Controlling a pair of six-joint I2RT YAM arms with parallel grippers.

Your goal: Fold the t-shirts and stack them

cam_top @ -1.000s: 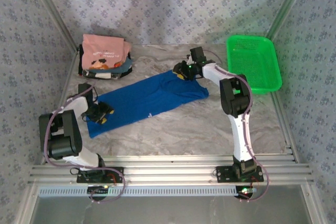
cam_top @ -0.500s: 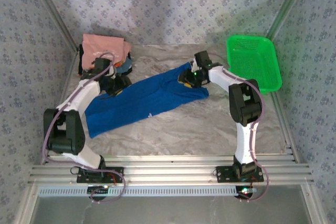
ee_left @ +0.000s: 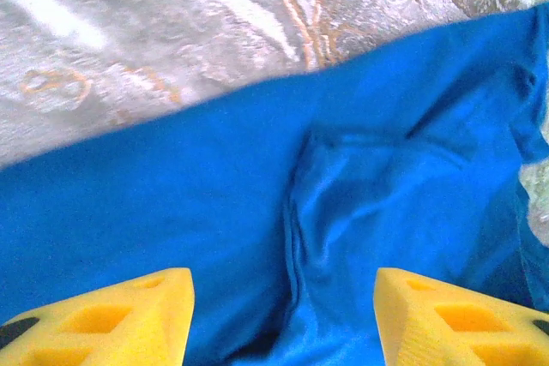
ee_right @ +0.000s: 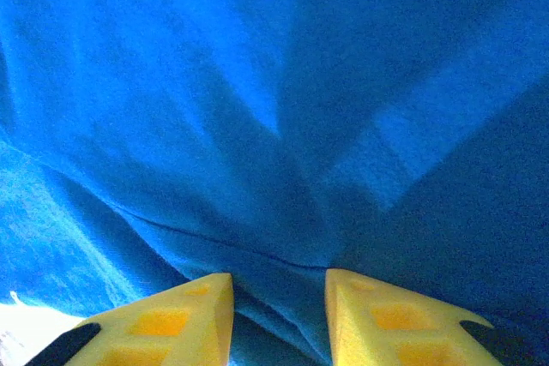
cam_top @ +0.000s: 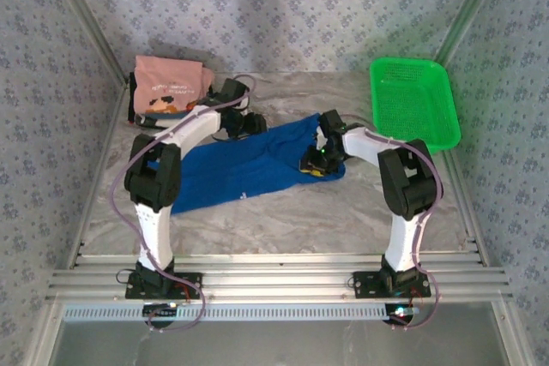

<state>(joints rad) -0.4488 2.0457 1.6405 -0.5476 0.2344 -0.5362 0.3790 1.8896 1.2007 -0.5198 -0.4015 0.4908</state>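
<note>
Blue t-shirt is spread mid-table, likely laid flat for folding. Folded t-shirts are piled at far left corner, presumably as stacking spot. Left gripper is held spread over far edge, nothing pinched. Right gripper is set astride fold at right edge; whether clamped cannot be told. Marbled table is enclosed by patterned walls.

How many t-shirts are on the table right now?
2 clearly: the blue t-shirt spread across the middle of the table, and the pink t-shirt topping the far-left pile. The darker layers beneath it may be more shirts, too hidden to count.
</note>
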